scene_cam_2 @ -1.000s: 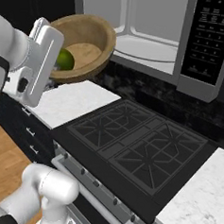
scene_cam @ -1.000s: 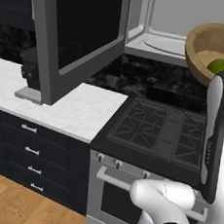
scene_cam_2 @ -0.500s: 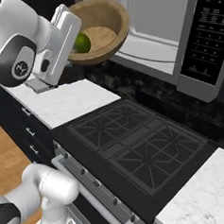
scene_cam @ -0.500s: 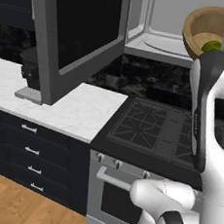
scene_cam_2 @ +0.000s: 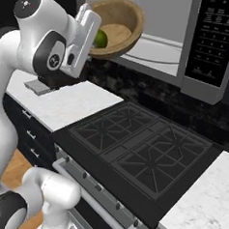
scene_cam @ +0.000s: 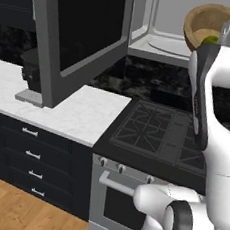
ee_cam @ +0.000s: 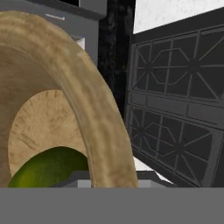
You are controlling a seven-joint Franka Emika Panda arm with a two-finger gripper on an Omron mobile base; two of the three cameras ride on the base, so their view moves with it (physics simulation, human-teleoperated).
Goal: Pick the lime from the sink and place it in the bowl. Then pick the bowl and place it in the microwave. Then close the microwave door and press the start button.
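One wooden bowl (scene_cam_2: 118,27) tipped in the air at the open microwave (scene_cam_2: 155,42) mouth, gripper (scene_cam_2: 93,36) clamped on its rim, lime (scene_cam_2: 100,38) inside against the low side, microwave door (scene_cam: 78,32) swung wide, stove (scene_cam_2: 138,149) below.

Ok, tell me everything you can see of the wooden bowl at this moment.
The bowl is round, wide and fairly shallow, tan-brown wood with a lighter, grained inside and a thick rim. It is held in the air by the gripper at its rim, tilted so that its opening faces partly sideways, in front of the open microwave, above the stove. The lime lies inside against the low side. The hand view shows rim and lime close up.
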